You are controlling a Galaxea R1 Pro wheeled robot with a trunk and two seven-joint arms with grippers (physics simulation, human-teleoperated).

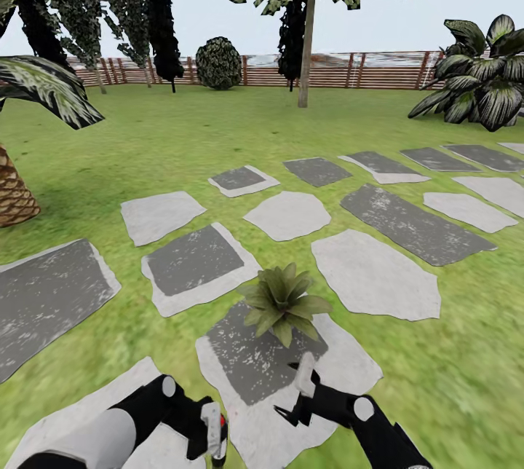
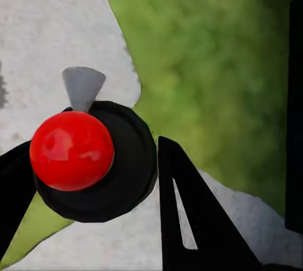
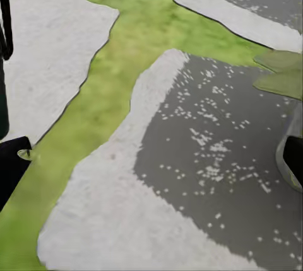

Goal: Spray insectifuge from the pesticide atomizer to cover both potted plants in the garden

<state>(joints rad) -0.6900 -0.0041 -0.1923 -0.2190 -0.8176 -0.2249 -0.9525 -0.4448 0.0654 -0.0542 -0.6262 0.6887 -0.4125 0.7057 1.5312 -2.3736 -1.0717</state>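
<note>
One potted plant (image 1: 282, 301), a low rosette of pointed green leaves, stands on a dark grey stepping stone (image 1: 255, 363) just ahead of my arms; the second potted plant is out of view. My left gripper (image 1: 216, 441) is shut on the pesticide atomizer (image 1: 217, 427), low in the head view and left of the plant. In the left wrist view the atomizer's red part (image 2: 71, 150) and pale grey nozzle (image 2: 83, 86) sit between the black fingers (image 2: 189, 220). My right gripper (image 1: 300, 392) hangs open and holds nothing, just short of the plant. Leaf tips (image 3: 281, 72) show in the right wrist view.
Grey stepping stones (image 1: 407, 225) spread across the lawn ahead and to the right. A scaly palm trunk (image 1: 11, 192) stands at the left. A striped agave (image 1: 480, 83) grows at the far right, a tree (image 1: 306, 39) in the middle, and a slatted brown fence (image 1: 349, 70) behind.
</note>
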